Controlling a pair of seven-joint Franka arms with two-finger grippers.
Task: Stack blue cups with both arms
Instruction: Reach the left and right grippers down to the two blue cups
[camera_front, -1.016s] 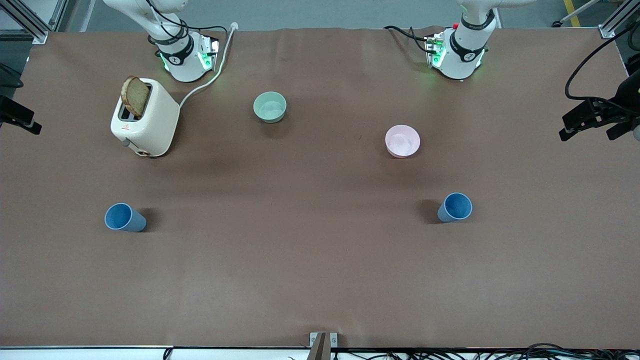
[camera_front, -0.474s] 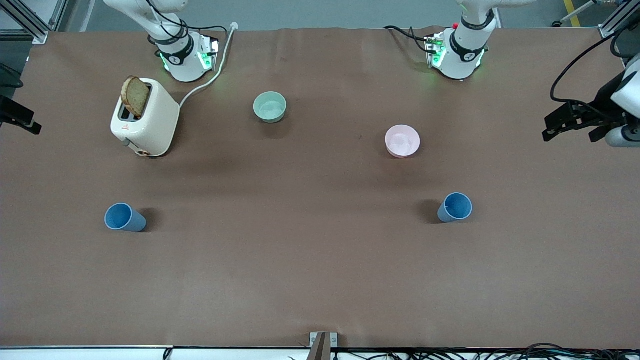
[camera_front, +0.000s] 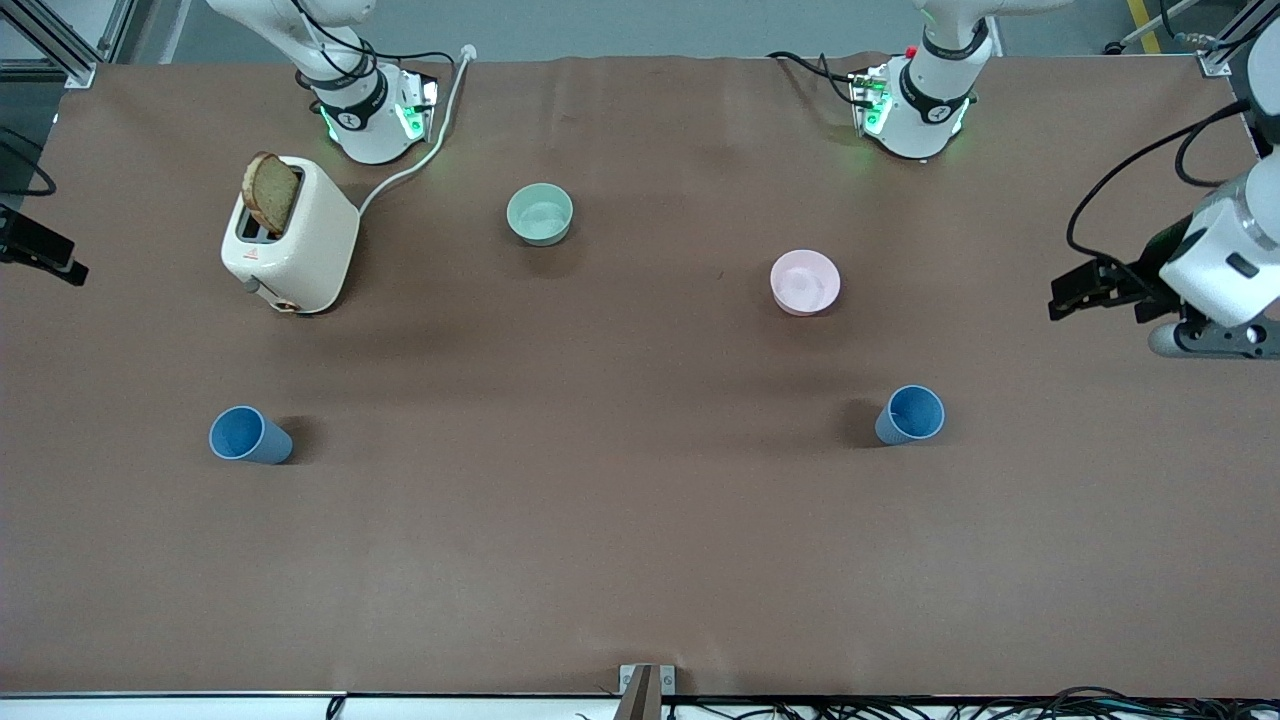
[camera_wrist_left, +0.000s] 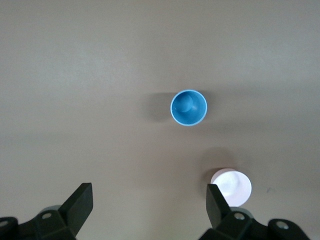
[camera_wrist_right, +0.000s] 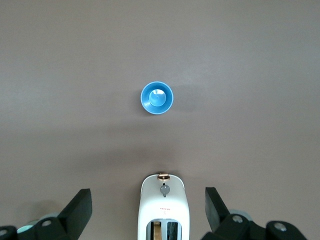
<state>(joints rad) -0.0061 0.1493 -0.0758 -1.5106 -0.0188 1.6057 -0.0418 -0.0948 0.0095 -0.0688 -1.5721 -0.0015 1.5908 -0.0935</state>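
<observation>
Reaching has only begun: both blue cups (camera_front: 909, 415) (camera_front: 248, 436) stand untouched, well apart on the surface (camera_front: 600, 520). The left gripper (camera_wrist_left: 149, 202) and the right gripper (camera_wrist_right: 148, 207) hang high with fingers apart. Next, I think, each must descend over its own cup.

Brown table (camera_front: 640, 560) — grey floor (camera_front: 620, 25) past its edge.

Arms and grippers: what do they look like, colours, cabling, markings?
Both arms are white with black joint bands; their bases glow green and trail black cables. The left gripper is black on a white wrist with a looping black cable. The right gripper has black, wedge-shaped fingers.
</observation>
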